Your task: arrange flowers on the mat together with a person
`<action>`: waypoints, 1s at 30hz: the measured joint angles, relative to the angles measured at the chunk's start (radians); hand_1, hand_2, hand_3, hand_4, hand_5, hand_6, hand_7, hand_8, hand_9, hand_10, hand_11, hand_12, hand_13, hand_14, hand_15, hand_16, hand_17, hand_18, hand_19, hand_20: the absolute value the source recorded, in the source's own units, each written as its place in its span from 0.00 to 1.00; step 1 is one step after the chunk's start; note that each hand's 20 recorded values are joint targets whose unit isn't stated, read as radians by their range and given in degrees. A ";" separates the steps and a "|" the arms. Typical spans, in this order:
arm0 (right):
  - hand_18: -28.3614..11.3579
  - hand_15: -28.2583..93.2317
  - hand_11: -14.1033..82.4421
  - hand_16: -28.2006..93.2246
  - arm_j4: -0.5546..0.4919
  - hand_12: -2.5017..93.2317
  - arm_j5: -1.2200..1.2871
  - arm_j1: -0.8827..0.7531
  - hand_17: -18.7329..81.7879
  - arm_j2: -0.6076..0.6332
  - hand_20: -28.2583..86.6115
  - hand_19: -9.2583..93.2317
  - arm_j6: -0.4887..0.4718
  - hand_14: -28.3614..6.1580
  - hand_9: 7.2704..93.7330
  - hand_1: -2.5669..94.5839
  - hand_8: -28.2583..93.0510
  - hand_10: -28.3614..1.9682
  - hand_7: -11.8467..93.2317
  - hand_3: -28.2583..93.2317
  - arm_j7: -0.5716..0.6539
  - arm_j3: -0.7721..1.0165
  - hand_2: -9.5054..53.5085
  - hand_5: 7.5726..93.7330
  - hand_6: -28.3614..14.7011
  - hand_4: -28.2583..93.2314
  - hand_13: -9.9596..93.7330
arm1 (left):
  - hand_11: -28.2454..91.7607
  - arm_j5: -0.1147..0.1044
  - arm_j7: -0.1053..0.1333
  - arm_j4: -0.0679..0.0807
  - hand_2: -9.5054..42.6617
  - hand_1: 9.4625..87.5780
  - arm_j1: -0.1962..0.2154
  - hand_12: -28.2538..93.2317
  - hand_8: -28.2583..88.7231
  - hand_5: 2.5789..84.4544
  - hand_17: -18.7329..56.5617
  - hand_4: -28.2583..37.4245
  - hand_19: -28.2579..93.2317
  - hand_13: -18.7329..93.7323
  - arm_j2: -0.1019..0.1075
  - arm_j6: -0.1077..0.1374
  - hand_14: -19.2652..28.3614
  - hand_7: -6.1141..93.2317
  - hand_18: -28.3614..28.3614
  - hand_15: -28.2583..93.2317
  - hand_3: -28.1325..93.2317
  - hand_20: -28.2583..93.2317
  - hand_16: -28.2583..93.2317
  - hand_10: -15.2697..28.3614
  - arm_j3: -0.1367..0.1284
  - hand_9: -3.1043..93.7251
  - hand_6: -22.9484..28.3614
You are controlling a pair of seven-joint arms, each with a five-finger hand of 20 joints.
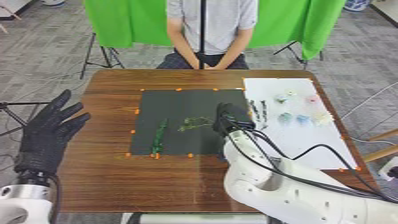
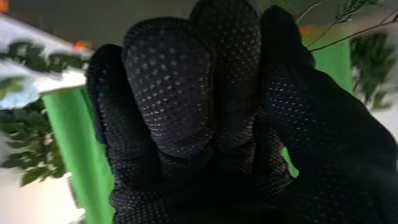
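In the head view, my right hand [image 1: 231, 114] is over the right part of the dark mat [image 1: 187, 146], beside a thin yellow-green sprig [image 1: 195, 124]. A long green stem [image 1: 160, 136] lies along the mat's left part. My left hand [image 1: 49, 135] is held off the table's left edge, fingers spread and open. In the right wrist view, my right hand [image 2: 182, 100] has its fingers extended close together, with the thumb alongside. The thin sprig [image 2: 336, 22] shows just past the thumb tip; whether the two touch I cannot tell.
A white sheet [image 1: 306, 144] on the right holds pale blue flowers [image 1: 285, 117], a pink flower [image 1: 313, 99], a cream flower [image 1: 322, 118] and dark leafy sprigs [image 1: 258, 111]. Opposite, a person sits with hands lowered at the far table edge. Orange bits line the mat.
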 measured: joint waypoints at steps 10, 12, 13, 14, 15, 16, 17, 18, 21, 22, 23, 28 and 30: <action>0.29 0.64 0.49 0.43 0.007 0.22 -0.004 -0.027 0.76 -0.063 0.26 1.00 -0.155 0.68 1.00 0.61 0.29 0.60 0.28 0.72 -0.006 0.011 0.00 0.97 0.66 0.04 0.99 | 0.39 0.008 -0.010 0.001 0.33 0.16 -0.007 0.33 0.17 0.33 0.12 0.10 0.54 0.35 -0.007 -0.009 0.84 0.17 0.84 0.57 0.86 0.34 0.19 0.69 -0.006 0.33 0.53; 0.27 0.64 0.49 0.43 -0.005 0.22 -0.007 -0.047 0.76 -0.067 0.28 1.00 -0.205 0.68 1.00 0.61 0.29 0.59 0.28 0.72 -0.011 0.027 0.00 0.97 0.65 0.04 0.98 | 0.39 0.010 -0.013 0.001 0.33 0.16 -0.005 0.33 0.17 0.33 0.12 0.10 0.54 0.35 -0.008 -0.009 0.84 0.17 0.84 0.57 0.86 0.34 0.19 0.69 -0.008 0.33 0.53; 0.27 0.64 0.49 0.43 -0.009 0.22 -0.007 -0.057 0.76 -0.069 0.28 1.00 -0.227 0.68 1.00 0.60 0.29 0.59 0.28 0.72 -0.012 0.034 0.00 0.97 0.65 0.04 0.98 | 0.39 0.011 -0.015 0.001 0.33 0.16 -0.005 0.33 0.17 0.33 0.12 0.10 0.54 0.35 -0.009 -0.010 0.84 0.17 0.84 0.57 0.86 0.34 0.19 0.69 -0.008 0.33 0.53; 0.27 0.64 0.49 0.43 -0.013 0.22 -0.007 -0.065 0.76 -0.071 0.28 1.00 -0.247 0.68 1.00 0.60 0.29 0.59 0.28 0.72 -0.014 0.039 0.00 0.97 0.65 0.04 0.98 | 0.39 0.013 -0.018 0.001 0.33 0.16 -0.006 0.33 0.17 0.33 0.12 0.10 0.54 0.35 -0.010 -0.011 0.84 0.17 0.84 0.57 0.86 0.34 0.19 0.69 -0.008 0.33 0.53; 0.26 0.65 0.49 0.43 -0.017 0.22 -0.009 -0.070 0.76 -0.074 0.28 1.00 -0.262 0.67 1.00 0.60 0.29 0.58 0.28 0.72 -0.016 0.041 0.00 0.97 0.65 0.04 0.98 | 0.39 0.014 -0.021 0.001 0.33 0.16 -0.006 0.33 0.17 0.33 0.12 0.10 0.54 0.35 -0.011 -0.011 0.84 0.17 0.84 0.57 0.86 0.34 0.19 0.69 -0.008 0.33 0.53; 0.26 0.65 0.49 0.43 -0.020 0.22 -0.011 -0.073 0.76 -0.077 0.28 1.00 -0.271 0.67 1.00 0.60 0.29 0.58 0.28 0.71 -0.017 0.043 0.00 0.97 0.65 0.04 0.98 | 0.39 0.015 -0.023 0.001 0.33 0.16 -0.007 0.33 0.17 0.33 0.12 0.10 0.54 0.35 -0.011 -0.012 0.84 0.17 0.84 0.57 0.86 0.34 0.19 0.69 -0.008 0.33 0.53; 0.26 0.65 0.50 0.43 -0.022 0.22 -0.012 -0.075 0.76 -0.079 0.29 1.00 -0.276 0.67 1.00 0.60 0.29 0.58 0.28 0.71 -0.017 0.043 0.00 0.97 0.65 0.04 0.98 | 0.39 0.016 -0.025 0.001 0.33 0.16 -0.009 0.33 0.17 0.33 0.12 0.10 0.54 0.35 -0.011 -0.012 0.84 0.18 0.84 0.57 0.86 0.34 0.19 0.69 -0.007 0.33 0.53; 0.26 0.65 0.50 0.43 -0.023 0.22 -0.012 -0.076 0.76 -0.083 0.29 1.00 -0.280 0.67 1.00 0.59 0.28 0.58 0.28 0.71 -0.017 0.043 0.00 0.97 0.65 0.04 0.98 | 0.39 0.017 -0.027 0.001 0.33 0.16 -0.010 0.33 0.17 0.33 0.12 0.10 0.54 0.35 -0.011 -0.013 0.84 0.18 0.84 0.57 0.86 0.34 0.19 0.69 -0.007 0.33 0.53; 0.25 0.65 0.50 0.43 -0.026 0.22 -0.007 -0.078 0.75 -0.090 0.29 1.00 -0.296 0.66 1.00 0.59 0.28 0.57 0.28 0.71 -0.020 0.045 0.00 0.97 0.65 0.04 0.98 | 0.39 0.018 -0.028 0.001 0.32 0.16 -0.012 0.33 0.17 0.33 0.12 0.09 0.54 0.35 -0.011 -0.013 0.84 0.18 0.84 0.57 0.86 0.34 0.19 0.69 -0.007 0.33 0.53; 0.25 0.65 0.50 0.42 -0.027 0.22 -0.004 -0.079 0.75 -0.092 0.30 1.00 -0.301 0.66 1.00 0.59 0.28 0.57 0.28 0.71 -0.022 0.047 0.00 0.97 0.65 0.05 0.98 | 0.39 0.018 -0.028 0.001 0.32 0.16 -0.012 0.33 0.17 0.33 0.12 0.09 0.54 0.35 -0.011 -0.013 0.84 0.18 0.84 0.57 0.86 0.34 0.19 0.69 -0.007 0.33 0.53; 0.25 0.65 0.50 0.42 -0.030 0.22 -0.001 -0.081 0.75 -0.093 0.30 1.00 -0.305 0.66 1.00 0.59 0.28 0.57 0.28 0.70 -0.025 0.048 0.00 0.97 0.65 0.05 0.98 | 0.39 0.018 -0.028 0.001 0.33 0.16 -0.012 0.33 0.17 0.33 0.12 0.09 0.54 0.35 -0.011 -0.013 0.84 0.17 0.84 0.57 0.86 0.34 0.19 0.69 -0.007 0.33 0.53; 0.23 0.66 0.46 0.42 -0.054 0.22 0.041 -0.094 0.74 -0.097 0.30 1.00 -0.347 0.63 1.00 0.57 0.27 0.54 0.27 0.70 -0.043 0.071 0.00 0.95 0.62 0.05 0.96 | 0.39 0.017 -0.026 0.001 0.32 0.16 -0.012 0.33 0.17 0.33 0.12 0.09 0.54 0.35 -0.009 -0.011 0.84 0.18 0.84 0.57 0.87 0.34 0.19 0.69 -0.005 0.33 0.53; 0.23 0.66 0.45 0.42 -0.069 0.23 0.062 -0.105 0.73 -0.099 0.29 1.00 -0.388 0.62 1.00 0.56 0.27 0.54 0.27 0.70 -0.052 0.091 0.00 0.94 0.61 0.05 0.96 | 0.39 0.016 -0.025 0.001 0.32 0.16 -0.010 0.33 0.17 0.33 0.12 0.09 0.54 0.35 -0.007 -0.010 0.84 0.18 0.84 0.58 0.87 0.35 0.19 0.69 -0.005 0.33 0.53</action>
